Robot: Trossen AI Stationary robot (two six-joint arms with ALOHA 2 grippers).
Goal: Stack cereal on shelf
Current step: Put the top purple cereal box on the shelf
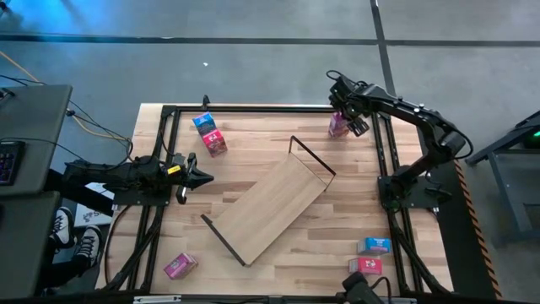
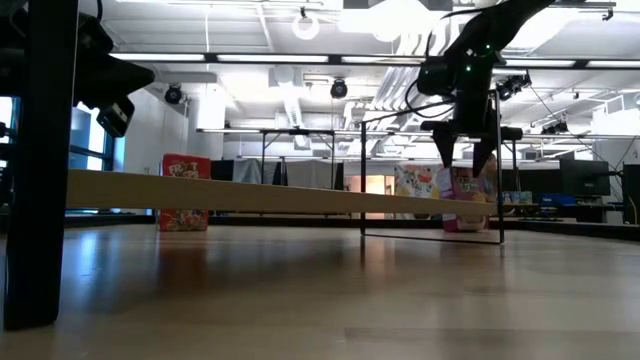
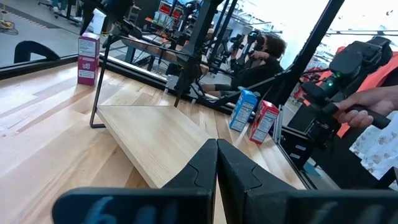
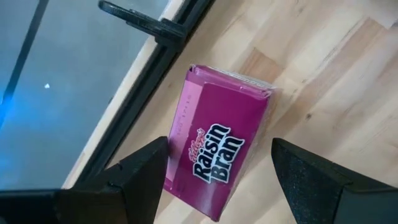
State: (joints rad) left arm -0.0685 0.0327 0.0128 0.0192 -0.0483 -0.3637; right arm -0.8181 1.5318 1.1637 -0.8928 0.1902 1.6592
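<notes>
The worktop [image 1: 270, 135] is a butcher-block surface ringed by a black frame, and every task item sits on it. Largest among them is the shelf [image 1: 268, 211], a long light-wood board with black wire frames at both ends, lying slantwise across the middle; its board is bare, so as far as the pictures show no box has been stacked yet and the whole job is still ahead.

The two dark arms come next. The right arm reaches to the far right corner, where the right pincer [image 1: 346, 121] hangs directly above the magenta Raisin Bran box [image 4: 217, 155]. Its fingers are spread wide, one on each side of the box and not touching it, as the right wrist view shows. My reading is that a first pick is being lined up: a descent and a squeeze would be the next call. The left arm waits at the worktop's left edge, its left pincer [image 1: 192, 171] pressed together with nothing in it, pointing toward the shelf.

The remaining cereal is scattered well apart from the shelf:
- a blue box [image 1: 203, 123] and a red box [image 1: 214, 142] just beside each other near the far left corner
- a pink box [image 1: 180, 265] lying near the front left
- another blue box [image 1: 374, 246] with a red one [image 1: 364, 266] just in front of it, near the front right corner

Six boxes left to place, none done
</notes>
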